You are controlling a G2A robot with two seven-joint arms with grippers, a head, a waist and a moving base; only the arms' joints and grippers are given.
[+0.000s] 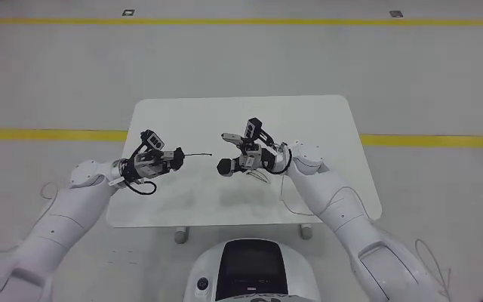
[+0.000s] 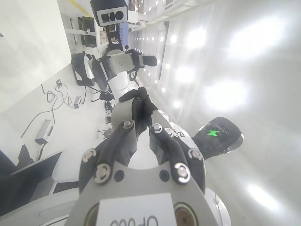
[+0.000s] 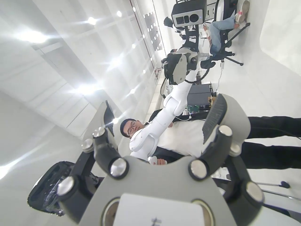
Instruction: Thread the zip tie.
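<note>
A thin black zip tie (image 1: 198, 155) sticks out level over the middle of the white table (image 1: 302, 121), pointing toward the right arm. My left gripper (image 1: 179, 157) is shut on its near end, above the table's left half. In the left wrist view the left gripper (image 2: 142, 99) has its black pads pressed together, and the tie runs end-on between them, hard to make out. My right gripper (image 1: 225, 152) hovers a short gap beyond the tie's free tip. It is open, and in the right wrist view the right gripper (image 3: 162, 102) holds nothing between its fingers.
Both grippers hang above the tabletop near its centre line, facing each other. The table's far edge and right half (image 1: 332, 181) carry nothing. Yellow floor lines (image 1: 423, 140) run behind the table.
</note>
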